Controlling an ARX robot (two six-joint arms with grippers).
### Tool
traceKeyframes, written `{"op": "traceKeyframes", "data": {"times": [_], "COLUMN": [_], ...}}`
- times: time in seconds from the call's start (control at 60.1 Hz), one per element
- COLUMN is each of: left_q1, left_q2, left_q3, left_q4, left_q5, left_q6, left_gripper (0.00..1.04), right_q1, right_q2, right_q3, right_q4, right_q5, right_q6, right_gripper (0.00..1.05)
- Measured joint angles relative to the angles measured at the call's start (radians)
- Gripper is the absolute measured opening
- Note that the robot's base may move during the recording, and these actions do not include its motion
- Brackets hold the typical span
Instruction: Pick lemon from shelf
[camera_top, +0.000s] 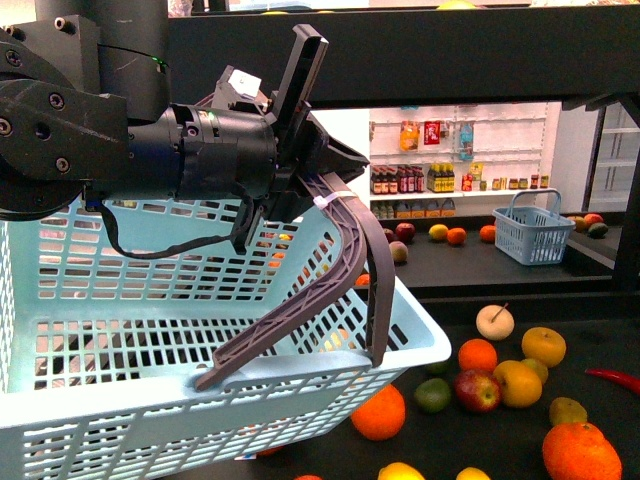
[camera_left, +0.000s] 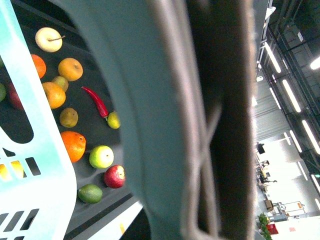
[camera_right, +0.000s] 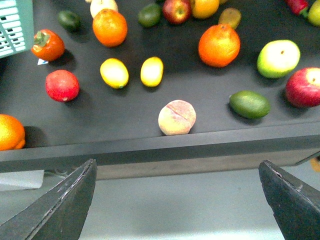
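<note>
Two smooth yellow oval lemons, the left lemon (camera_right: 114, 73) and the right lemon (camera_right: 151, 71), lie side by side on the black shelf tray (camera_right: 150, 145) in the right wrist view. My right gripper (camera_right: 177, 163) is open and empty, out past the tray's front rim, with the lemons beyond it. The two also show at the bottom of the front view, one lemon (camera_top: 400, 471) and the other lemon (camera_top: 472, 474). My left gripper (camera_top: 312, 150) is shut on the grey basket handle (camera_top: 345, 250) and holds the light blue basket (camera_top: 150, 340) up. The handle (camera_left: 200, 125) fills the left wrist view.
Round the lemons lie a peach (camera_right: 176, 117), oranges (camera_right: 219, 45), a green apple (camera_right: 278, 58), a red apple (camera_right: 303, 87), a dark green fruit (camera_right: 249, 104) and a red fruit (camera_right: 62, 85). A second blue basket (camera_top: 532, 232) stands on the upper tray. White bottle shelves (camera_top: 450, 160) stand behind.
</note>
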Motion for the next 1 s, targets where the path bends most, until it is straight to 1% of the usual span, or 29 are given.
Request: {"op": "traceKeyframes", "data": {"times": [0.067, 0.15, 0.216, 0.266, 0.35, 0.633, 0.799, 0.999], "left_q1": [0.000, 0.000, 0.001, 0.001, -0.001, -0.001, -0.001, -0.001], "left_q2": [0.000, 0.001, 0.001, 0.001, 0.001, 0.001, 0.001, 0.001], "left_q3": [0.000, 0.000, 0.000, 0.000, 0.000, 0.000, 0.000, 0.000], "left_q4": [0.000, 0.000, 0.000, 0.000, 0.000, 0.000, 0.000, 0.000], "left_q5": [0.000, -0.002, -0.002, -0.002, 0.001, 0.000, -0.001, 0.000], "left_q6": [0.000, 0.001, 0.004, 0.004, 0.002, 0.002, 0.003, 0.003], "left_gripper": [0.06, 0.06, 0.06, 0.06, 0.06, 0.06, 0.06, 0.06], "right_q1": [0.008, 0.015, 0.020, 0.024, 0.033, 0.063, 0.080, 0.089], "right_q2": [0.195, 0.420, 0.587, 0.654, 0.808, 1.048, 1.158, 1.265], "right_q3": [0.082, 0.186, 0.289, 0.347, 0.512, 0.767, 0.905, 1.049], "right_q4": [0.024, 0.066, 0.086, 0.089, 0.093, 0.145, 0.121, 0.085], "right_q5": [0.004, 0.037, 0.003, 0.002, 0.004, 0.017, 0.025, 0.057], "right_q6": [0.016, 0.019, 0.031, 0.040, 0.062, 0.072, 0.075, 0.066], "right_gripper": [0.97, 0.97, 0.97, 0.97, 0.97, 0.97, 0.97, 0.97]}}
